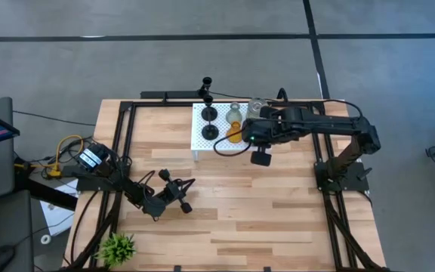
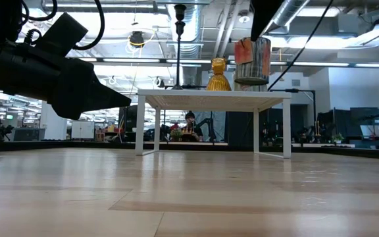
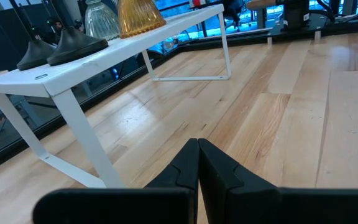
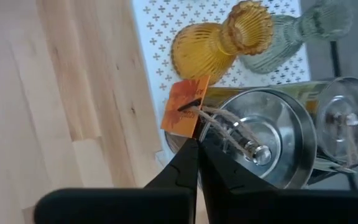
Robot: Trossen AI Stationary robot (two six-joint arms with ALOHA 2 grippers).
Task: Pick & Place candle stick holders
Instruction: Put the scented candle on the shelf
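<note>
Candle stick holders on white perforated stand, far centre: two black, amber glass, pale-green glass. Right gripper jaws closed, empty, beside metal tin. Left gripper jaws closed, near-left. Open right jaws before approaching.

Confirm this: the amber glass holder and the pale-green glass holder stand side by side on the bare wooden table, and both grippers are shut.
One thing is wrong. The amber glass holder and the pale-green glass holder stand on the white perforated stand, not on the bare wooden table, as the right wrist view shows. The rest holds: they are side by side, and the left gripper and right gripper are shut.
</note>
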